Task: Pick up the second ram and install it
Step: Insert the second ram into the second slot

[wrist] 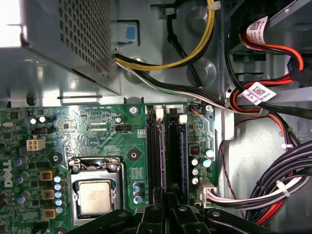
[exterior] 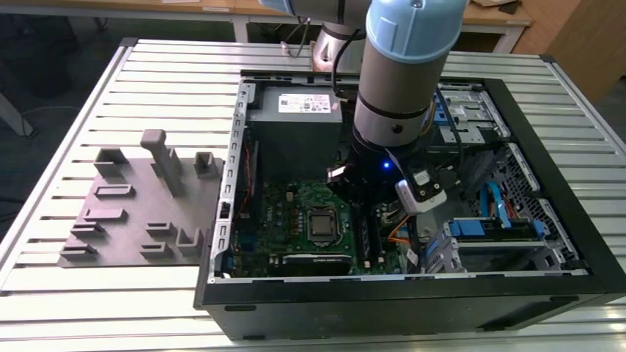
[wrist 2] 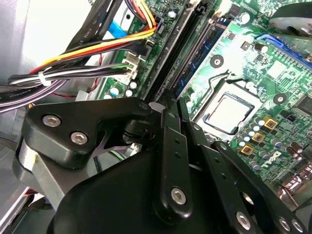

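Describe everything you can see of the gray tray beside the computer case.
The gray tray is a flat, matte gray slab, plastic by its look, lying flat on the slatted metal table at the exterior view's left of the open computer case. Raised blocks of the same gray stand on it: one tall upright post toward its far side, shorter blocks flanking that, low stepped blocks nearer the camera. Its edge lies close to the case; whether they touch cannot be told.
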Motion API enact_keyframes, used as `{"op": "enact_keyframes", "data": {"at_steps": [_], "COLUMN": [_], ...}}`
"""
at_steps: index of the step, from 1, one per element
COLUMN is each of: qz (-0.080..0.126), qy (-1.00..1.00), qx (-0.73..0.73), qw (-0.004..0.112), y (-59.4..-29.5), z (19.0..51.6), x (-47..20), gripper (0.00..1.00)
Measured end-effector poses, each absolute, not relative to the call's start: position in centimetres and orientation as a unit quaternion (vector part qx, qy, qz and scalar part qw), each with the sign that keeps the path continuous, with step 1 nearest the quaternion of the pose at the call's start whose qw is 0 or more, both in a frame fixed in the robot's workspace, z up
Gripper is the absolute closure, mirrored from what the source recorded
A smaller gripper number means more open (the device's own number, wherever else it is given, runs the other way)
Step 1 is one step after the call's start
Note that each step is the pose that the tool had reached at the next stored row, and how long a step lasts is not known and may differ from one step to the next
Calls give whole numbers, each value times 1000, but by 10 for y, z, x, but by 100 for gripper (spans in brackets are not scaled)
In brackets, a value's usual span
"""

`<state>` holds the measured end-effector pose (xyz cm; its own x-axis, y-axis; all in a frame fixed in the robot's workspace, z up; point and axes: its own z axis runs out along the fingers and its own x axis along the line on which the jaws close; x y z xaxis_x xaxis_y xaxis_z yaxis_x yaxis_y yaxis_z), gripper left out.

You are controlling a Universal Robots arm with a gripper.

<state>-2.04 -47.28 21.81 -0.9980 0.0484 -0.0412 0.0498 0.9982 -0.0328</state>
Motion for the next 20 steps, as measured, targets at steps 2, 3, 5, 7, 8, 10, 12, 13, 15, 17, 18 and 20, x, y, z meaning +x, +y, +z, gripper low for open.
{"op": "enact_keyframes", "data": {"at_steps": [2, 3, 5, 7, 8, 10, 12, 13, 15, 17, 18, 20], "qz": [-17, -17, -17, -17, -17, -17, -17, -17, -17, -16, -15, -15], "qy": [999, 999, 999, 999, 999, 999, 999, 1000, 1000, 1000, 1000, 1000], "qx": [24, 24, 23, 22, 22, 20, 19, 18, 16, 15, 16, 15], "qw": [20, 20, 20, 20, 20, 20, 20, 20, 20, 20, 20, 20], "y": [-473, -473, -473, -473, -473, -472, -471, -471, -470, -470, -470, -470], "z": [218, 217, 217, 216, 216, 216, 216, 216, 216, 216, 215, 214], "x": [-20, -20, -20, -20, -20, -20, -20, -20, -20, -20, -20, -20], "gripper": [86, 86, 86, 86, 86, 86, 86, 86, 86, 86, 86, 86]}}
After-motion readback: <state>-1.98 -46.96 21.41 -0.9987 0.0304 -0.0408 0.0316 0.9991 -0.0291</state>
